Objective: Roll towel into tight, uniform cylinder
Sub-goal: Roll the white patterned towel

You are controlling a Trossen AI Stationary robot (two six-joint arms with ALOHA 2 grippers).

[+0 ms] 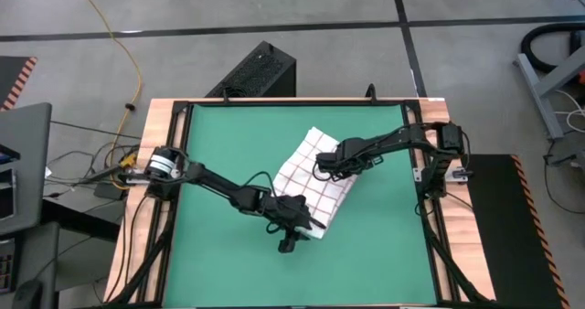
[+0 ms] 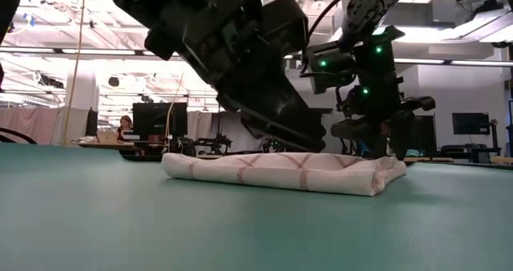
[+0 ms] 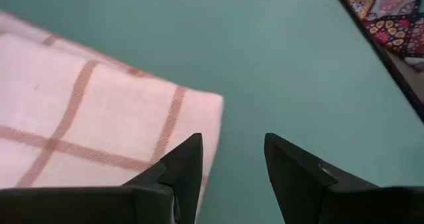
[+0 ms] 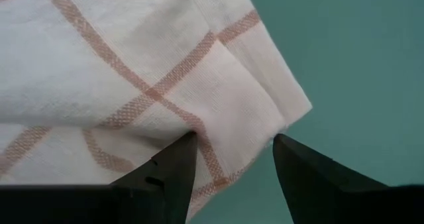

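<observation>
A flat green mat (image 1: pixel 228 135) covers the wood-edged table (image 1: pixel 157 117); a yellow cable (image 1: pixel 131 62) trails across the grey floor (image 1: pixel 457 62).

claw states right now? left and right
Left claw: open, holding nothing, at the towel's corner.
Right claw: open, straddling the towel's edge, not clamped.

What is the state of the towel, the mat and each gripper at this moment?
towel: folded into a flat layered bundle, not rolled, lying on the mat.
green mat: flat, mostly bare.
left gripper: jaws open, low at one corner of the towel, holding nothing.
right gripper: jaws open, at another edge of the towel, one finger on the cloth.
</observation>
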